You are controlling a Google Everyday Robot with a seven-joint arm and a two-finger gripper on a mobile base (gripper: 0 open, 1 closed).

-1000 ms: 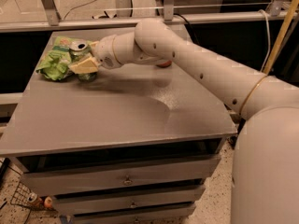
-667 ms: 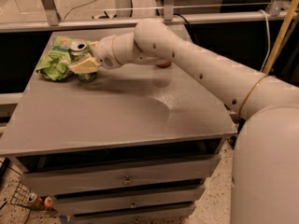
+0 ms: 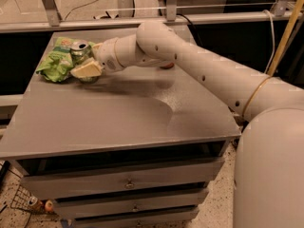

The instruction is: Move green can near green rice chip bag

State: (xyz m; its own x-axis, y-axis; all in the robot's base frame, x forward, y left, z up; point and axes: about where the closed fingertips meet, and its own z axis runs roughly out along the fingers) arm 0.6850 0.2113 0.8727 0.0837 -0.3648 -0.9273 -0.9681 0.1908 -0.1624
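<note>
The green can (image 3: 80,51), with its silver top, stands upright at the table's far left corner. It touches the right side of the light-green rice chip bag (image 3: 56,61), which lies crumpled there. My gripper (image 3: 83,66) is at the can, reaching in from the right. Its cream-coloured front part covers the can's lower half. My white arm (image 3: 190,61) stretches across the back of the table.
The grey table top (image 3: 118,113) sits on a cabinet with drawers (image 3: 128,184). A small reddish object (image 3: 166,66) shows just under my arm near the back edge. Metal rails (image 3: 142,20) run behind the table. My white base (image 3: 270,165) fills the right side.
</note>
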